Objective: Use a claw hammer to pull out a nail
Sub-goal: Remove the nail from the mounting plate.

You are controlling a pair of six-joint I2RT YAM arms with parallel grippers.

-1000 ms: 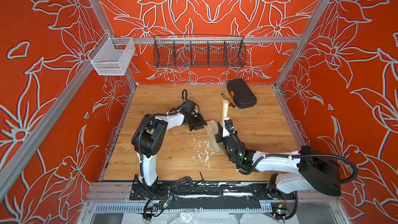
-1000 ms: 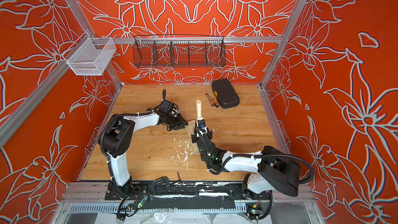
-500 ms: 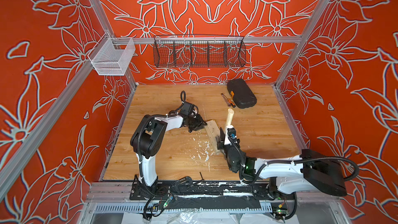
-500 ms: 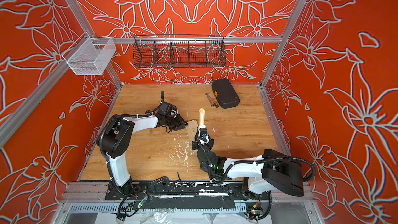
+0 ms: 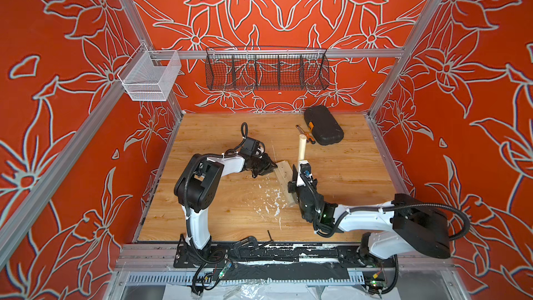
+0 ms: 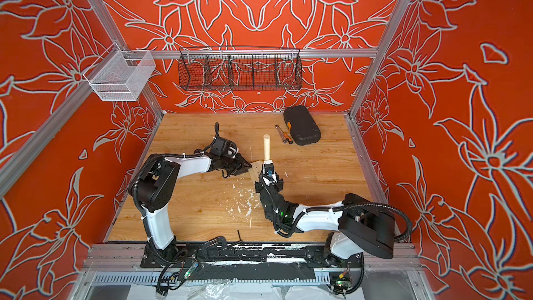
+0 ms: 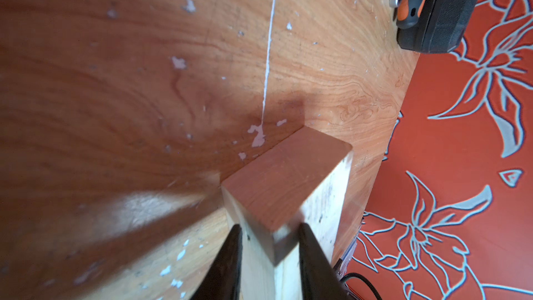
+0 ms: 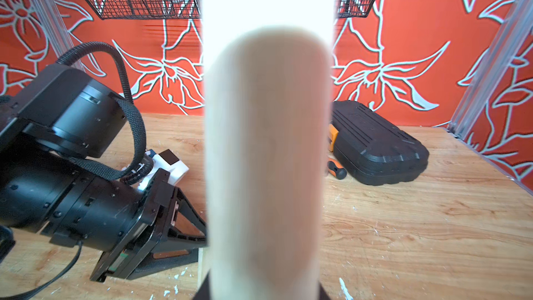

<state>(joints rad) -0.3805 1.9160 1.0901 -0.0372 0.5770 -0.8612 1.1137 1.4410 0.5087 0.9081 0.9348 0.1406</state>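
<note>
Nearest me, white flecks (image 5: 271, 202) lie scattered on the wooden table (image 5: 219, 215). Just beyond them my right gripper (image 5: 301, 166) is clamped tight around the pale handle of the claw hammer (image 5: 302, 147). The handle's free end rises toward the far side in both top views, and it fills the middle of my right wrist view. The hammer's head is hidden beneath my wrist, so I cannot tell how it sits.

Just left of it lies the wood block (image 5: 284, 173). My left gripper (image 7: 269, 243) is partly closed on the block's far end, one dark finger (image 7: 227, 264) pressed to each side.

Farther off to the right, an orange-handled screwdriver (image 5: 308, 137) lies just beside a black case (image 5: 324, 125). On the far wall hangs a black wire basket (image 5: 266, 72), with a white mesh basket (image 5: 150, 79) in the far left corner.
</note>
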